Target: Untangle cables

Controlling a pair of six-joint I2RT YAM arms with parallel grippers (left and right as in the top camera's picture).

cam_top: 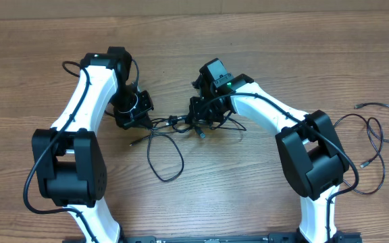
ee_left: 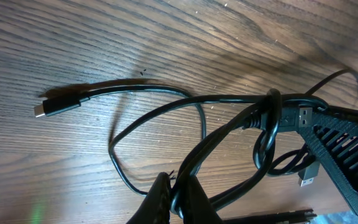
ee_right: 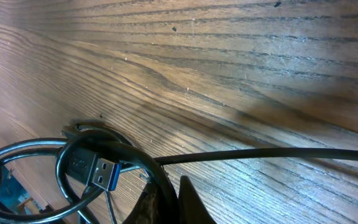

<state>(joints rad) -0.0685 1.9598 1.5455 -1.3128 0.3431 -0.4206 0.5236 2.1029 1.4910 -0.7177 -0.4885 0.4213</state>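
A strand of the cables (ee_left: 135, 88) is being pinched at the bottom edge of the left wrist view by the left claw (ee_left: 178, 202), whose jaws are being held almost completely closed, with nothing but the thin cord between them. The right claw (ee_right: 168, 205) is likewise being held closed to its tightest, and a strand appears to be trapped between its tips, though the exact contact is being hidden by the fingers. The tangle is being held between the two claws near the middle of the desk (cam_top: 248, 27), low over the wood or on it; which cannot be told. A slack loop (cam_top: 148, 155) is being left trailing on the desk toward the robot's base, and a small plug (ee_left: 47, 109) is lying free near it. One further cable (cam_top: 377, 104) is lying well apart, outside the right arm.

The step in hand is judged to be the drawing apart of the knot (ee_left: 272, 115), where one cord is being wound round several others just beside a flat plug (ee_left: 303, 116). For this to be done well, the claws are best drawn apart slowly and level with the desk, so that the wrap is being loosened, not cinched. Should it be seen tightening, tension is best eased and the flat plug fed back through the ring. The trailing loop should be watched, since it could be dragged into the bundle.
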